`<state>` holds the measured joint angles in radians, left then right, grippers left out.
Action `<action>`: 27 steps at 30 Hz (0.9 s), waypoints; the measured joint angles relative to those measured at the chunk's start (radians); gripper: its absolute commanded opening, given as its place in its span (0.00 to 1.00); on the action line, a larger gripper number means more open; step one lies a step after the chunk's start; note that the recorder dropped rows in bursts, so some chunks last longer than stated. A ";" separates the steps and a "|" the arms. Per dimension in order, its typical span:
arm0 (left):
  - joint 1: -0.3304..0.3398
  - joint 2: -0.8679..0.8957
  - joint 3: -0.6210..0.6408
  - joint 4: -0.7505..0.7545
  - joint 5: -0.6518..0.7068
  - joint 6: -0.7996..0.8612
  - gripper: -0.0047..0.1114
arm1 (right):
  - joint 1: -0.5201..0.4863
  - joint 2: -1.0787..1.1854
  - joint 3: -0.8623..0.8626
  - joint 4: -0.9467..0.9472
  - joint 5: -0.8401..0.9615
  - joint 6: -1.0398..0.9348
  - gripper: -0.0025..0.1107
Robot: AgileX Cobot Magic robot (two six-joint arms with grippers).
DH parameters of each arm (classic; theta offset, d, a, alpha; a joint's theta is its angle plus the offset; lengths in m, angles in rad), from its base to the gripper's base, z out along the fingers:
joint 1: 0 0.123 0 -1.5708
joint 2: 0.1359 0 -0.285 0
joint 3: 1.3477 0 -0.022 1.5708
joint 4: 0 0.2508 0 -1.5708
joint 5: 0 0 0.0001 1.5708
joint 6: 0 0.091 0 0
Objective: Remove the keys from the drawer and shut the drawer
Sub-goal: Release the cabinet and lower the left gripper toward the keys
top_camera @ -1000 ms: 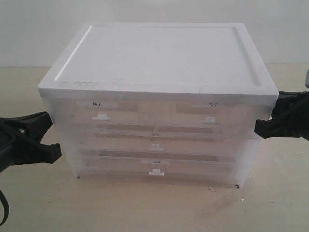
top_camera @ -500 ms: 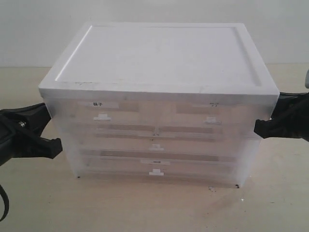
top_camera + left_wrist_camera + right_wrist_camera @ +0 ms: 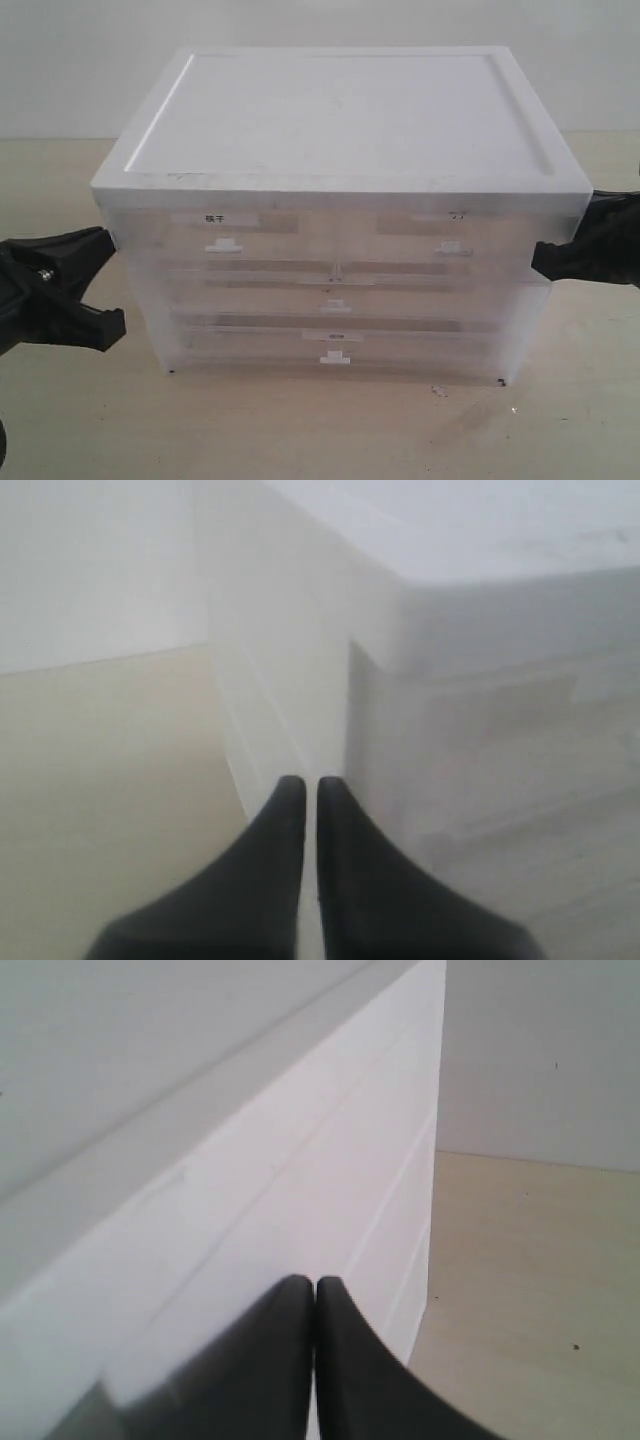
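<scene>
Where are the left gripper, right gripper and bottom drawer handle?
left gripper (image 3: 302,782), left wrist view, between its fingertips.
right gripper (image 3: 315,1282), right wrist view, between its fingertips.
bottom drawer handle (image 3: 335,357), exterior view, middle of the tab.

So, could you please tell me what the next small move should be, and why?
Probably swing the left pincer round to the front of the drawer cabinet, toward a drawer handle. Every drawer is shut, no keys show through the frosted fronts, and both it and the right pincer sit closed at the cabinet's sides.
</scene>
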<state>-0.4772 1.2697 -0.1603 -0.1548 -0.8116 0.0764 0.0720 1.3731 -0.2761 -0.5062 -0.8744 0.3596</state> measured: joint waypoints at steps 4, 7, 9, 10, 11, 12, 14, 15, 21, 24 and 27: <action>0.000 -0.090 0.032 -0.084 0.000 0.059 0.08 | 0.004 0.000 0.000 0.059 0.026 -0.053 0.02; 0.000 -0.162 0.057 -0.107 0.000 0.077 0.08 | 0.008 -0.005 0.000 0.152 0.074 -0.107 0.02; 0.000 -0.203 0.067 -0.105 0.013 0.081 0.08 | 0.008 -0.027 0.000 0.176 0.094 -0.120 0.02; 0.000 -0.224 0.071 -0.101 0.021 0.083 0.08 | 0.008 -0.046 0.000 0.176 0.103 -0.122 0.02; 0.000 -0.239 0.073 -0.101 0.033 0.083 0.08 | 0.008 -0.070 0.000 0.174 0.116 -0.124 0.02; 0.000 -0.256 0.073 -0.101 0.045 0.083 0.08 | 0.008 -0.098 0.000 0.174 0.133 -0.124 0.02; 0.000 -0.280 0.073 -0.099 0.063 0.083 0.08 | 0.008 -0.158 0.000 0.173 0.178 -0.124 0.02; 0.000 -0.289 0.073 -0.096 0.073 0.083 0.08 | 0.008 -0.195 0.000 0.173 0.206 -0.122 0.02; 0.000 -0.348 0.085 0.116 0.140 -0.030 0.08 | 0.008 -0.469 0.060 0.161 0.272 -0.073 0.02; 0.000 -0.387 0.094 0.392 0.168 -0.200 0.08 | 0.008 -0.631 0.101 0.157 0.278 -0.040 0.02; -0.002 -0.397 0.095 0.711 0.177 -0.443 0.08 | 0.008 -0.788 0.125 0.156 0.292 -0.010 0.02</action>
<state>-0.4794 0.8722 -0.0649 0.5564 -0.6350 -0.3670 0.0798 0.5850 -0.1507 -0.3506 -0.5820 0.3492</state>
